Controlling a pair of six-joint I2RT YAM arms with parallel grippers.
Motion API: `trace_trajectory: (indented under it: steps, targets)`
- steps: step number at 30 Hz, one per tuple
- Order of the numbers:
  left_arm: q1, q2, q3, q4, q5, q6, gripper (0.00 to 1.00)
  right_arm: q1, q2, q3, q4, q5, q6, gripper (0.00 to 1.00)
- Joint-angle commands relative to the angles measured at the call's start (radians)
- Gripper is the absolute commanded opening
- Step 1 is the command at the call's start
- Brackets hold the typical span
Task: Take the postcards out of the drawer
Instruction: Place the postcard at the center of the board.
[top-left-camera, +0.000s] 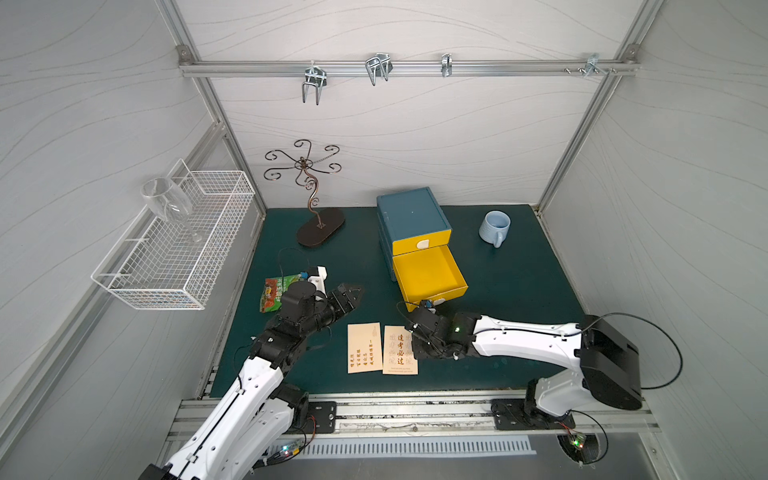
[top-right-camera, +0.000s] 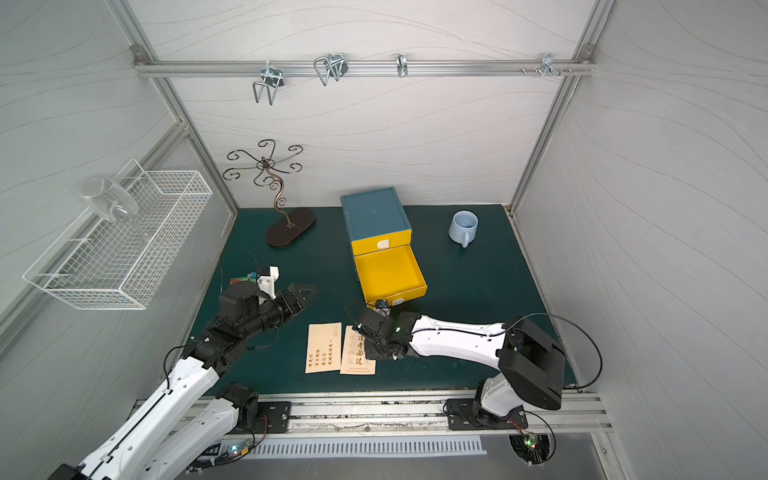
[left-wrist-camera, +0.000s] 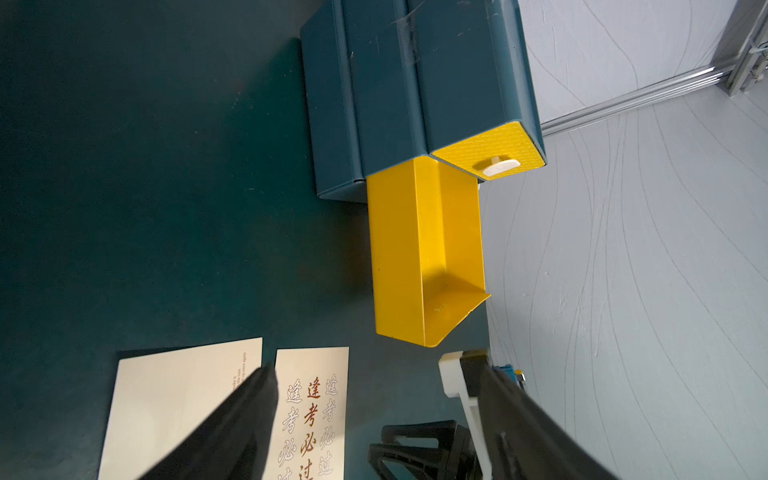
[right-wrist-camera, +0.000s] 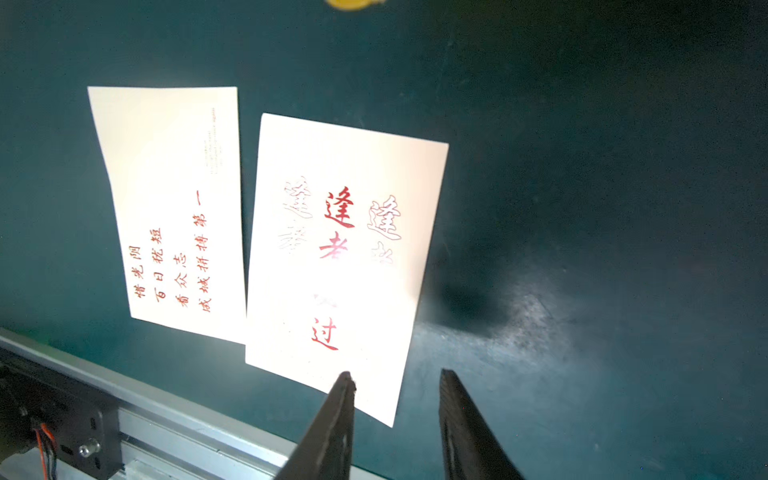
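cards (top-left-camera: 364, 349) lie on the counter (top-left-camera: 519, 291), lower centre, out of the empty drawer (top-left-camera: 428, 274); right tool (right-wrist-camera: 395, 374) parted, apparently releasing one; left tool (left-wrist-camera: 376, 365) wide.

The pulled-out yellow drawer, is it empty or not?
Empty: the yellow drawer shows only its bare floor in both top views.

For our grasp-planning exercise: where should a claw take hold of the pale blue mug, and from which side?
Probably the wall of the mug at the rim, from straight above: it stands upright, mouth open, so one finger fits inside. The handle points toward the robot, so pinch a stretch of wall away from it.
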Motion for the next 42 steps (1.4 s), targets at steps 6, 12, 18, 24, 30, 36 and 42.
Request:
trace_trajectory:
  steps: [6,12,18,24,30,36,42]
  targets:
    - [0.021,0.024,0.028,0.037,0.005,0.029,0.82,0.084,0.002,0.076,-0.08,-0.049,-0.16,0.39]
    - [0.037,0.029,0.042,0.022,0.005,0.035,0.82,0.214,0.182,0.175,-0.105,-0.075,-0.261,0.32]
    - [0.046,0.0,0.039,0.001,-0.007,0.037,0.82,0.241,0.246,0.193,-0.061,-0.12,-0.288,0.31]
    - [0.055,-0.011,0.03,-0.011,-0.01,0.034,0.82,0.211,0.259,0.159,-0.038,-0.155,-0.295,0.26]
    - [0.061,-0.01,0.03,-0.013,-0.011,0.034,0.82,0.192,0.285,0.155,-0.044,-0.179,-0.32,0.23]
    - [0.067,-0.002,0.029,-0.012,-0.009,0.03,0.82,0.163,0.3,0.13,-0.042,-0.19,-0.318,0.21]
    - [0.072,-0.002,0.03,-0.011,-0.008,0.028,0.82,0.137,0.298,0.124,-0.058,-0.166,-0.312,0.2]
